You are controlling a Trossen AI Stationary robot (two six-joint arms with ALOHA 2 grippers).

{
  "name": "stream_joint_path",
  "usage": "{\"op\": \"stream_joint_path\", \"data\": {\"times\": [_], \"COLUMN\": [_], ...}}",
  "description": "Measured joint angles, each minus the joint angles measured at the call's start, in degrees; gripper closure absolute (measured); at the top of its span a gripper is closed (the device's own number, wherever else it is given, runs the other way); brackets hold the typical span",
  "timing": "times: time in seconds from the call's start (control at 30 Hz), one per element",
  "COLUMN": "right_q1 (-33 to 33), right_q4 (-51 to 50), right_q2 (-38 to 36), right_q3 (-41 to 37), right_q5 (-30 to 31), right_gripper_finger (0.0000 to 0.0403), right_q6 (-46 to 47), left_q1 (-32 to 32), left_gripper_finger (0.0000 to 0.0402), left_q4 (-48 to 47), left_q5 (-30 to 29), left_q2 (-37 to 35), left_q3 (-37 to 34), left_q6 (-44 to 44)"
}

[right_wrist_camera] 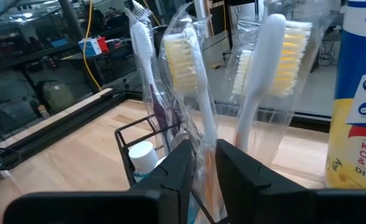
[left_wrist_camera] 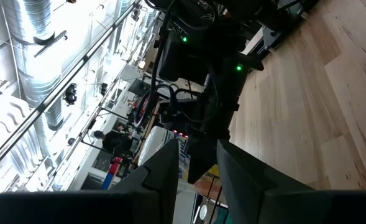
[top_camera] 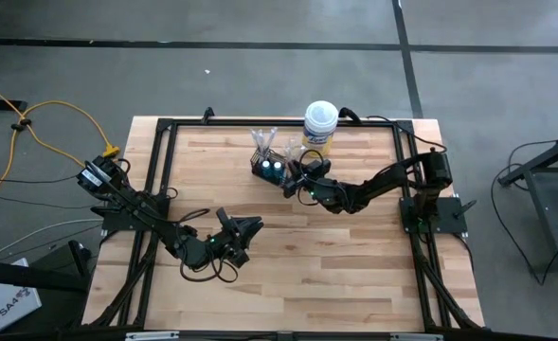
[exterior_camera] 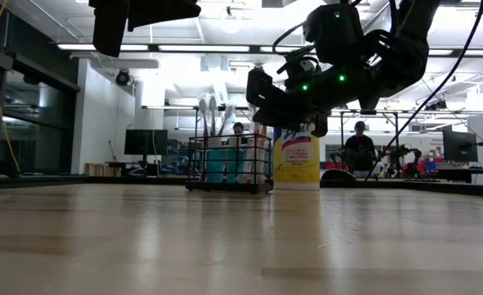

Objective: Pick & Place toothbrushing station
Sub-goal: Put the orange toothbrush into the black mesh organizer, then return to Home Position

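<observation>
Pale wooden table (top_camera: 354,246) carries the black mesh basket (top_camera: 268,170) at its far edge, toothbrushes (right_wrist_camera: 189,81) standing upright in it, just left of a yellow-labelled canister (top_camera: 319,127). Right gripper (top_camera: 293,180) sits just beside the basket's right side, its fingers (right_wrist_camera: 170,177) slightly apart around a wrapped toothbrush. Left gripper (top_camera: 245,230) waits well apart, near-left, fingers parted.

The counter (top_camera: 288,246) is pale blond wood with a black frame. The basket (exterior_camera: 229,164) is black wire, holding white toothbrushes (right_wrist_camera: 192,93) with yellow bristles (in clear wrappers). The canister (top_camera: 320,128) is yellow-labelled with a white lid. Both arms are black.
</observation>
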State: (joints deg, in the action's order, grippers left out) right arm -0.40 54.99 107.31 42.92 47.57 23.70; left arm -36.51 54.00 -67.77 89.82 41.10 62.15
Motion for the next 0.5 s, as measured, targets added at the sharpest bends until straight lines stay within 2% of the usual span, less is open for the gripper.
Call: {"op": "stream_joint_path", "data": {"times": [0.33,0.5], "right_q1": [2.11,3.5], "right_q4": [1.73,1.1], "right_q2": [-2.56,-3.84], "right_q3": [0.05,0.0], "right_q5": [0.98,5.07], "right_gripper_finger": [0.0335,0.0335], "right_q6": [-5.33,-8.18], "left_q1": [0.0,-0.2], "left_gripper_finger": [0.0299,0.0299], "left_q4": [0.0,0.02], "left_q5": [0.0,0.02], "left_q2": [0.0,0.0], "left_q3": [0.0,0.0], "left_q6": [-0.02,-0.02]}}
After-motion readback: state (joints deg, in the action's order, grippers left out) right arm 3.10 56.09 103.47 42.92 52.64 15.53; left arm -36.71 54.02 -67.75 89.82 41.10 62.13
